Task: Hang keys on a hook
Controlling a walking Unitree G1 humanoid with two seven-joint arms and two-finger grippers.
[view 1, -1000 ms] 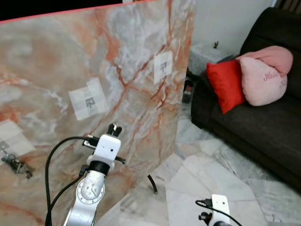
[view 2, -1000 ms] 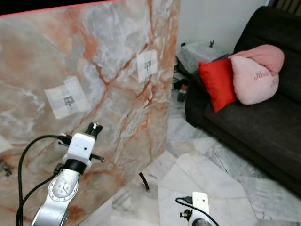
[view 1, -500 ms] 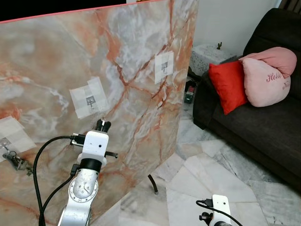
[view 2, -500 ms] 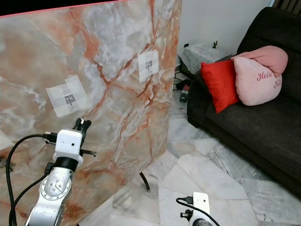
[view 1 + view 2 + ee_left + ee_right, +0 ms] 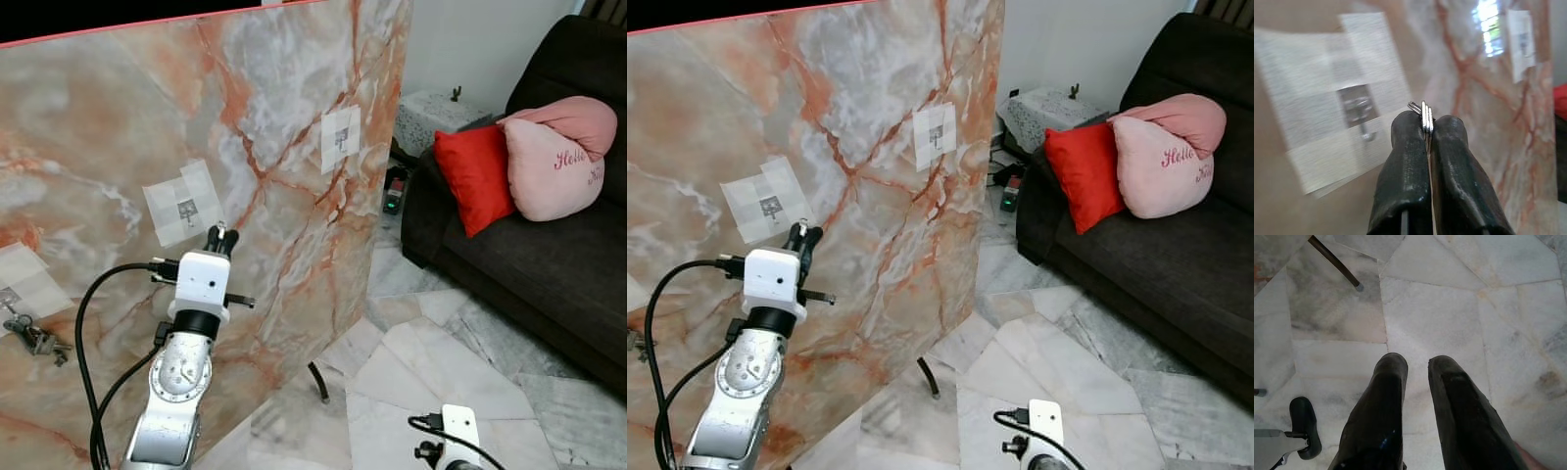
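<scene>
Keys (image 5: 1424, 116) are sticking edge-on out of the left hand (image 5: 1426, 128), which is pinching them tight, ring end pointing at the marble panel (image 5: 274, 117) near the hook (image 5: 1360, 113). The right hand (image 5: 1415, 363) is hanging slightly spread above the floor (image 5: 1440, 308).

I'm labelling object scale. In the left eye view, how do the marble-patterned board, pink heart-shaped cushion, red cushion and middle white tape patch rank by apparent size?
1. Marble-patterned board
2. Pink heart-shaped cushion
3. Red cushion, though partly hidden by the pink one
4. Middle white tape patch
</scene>
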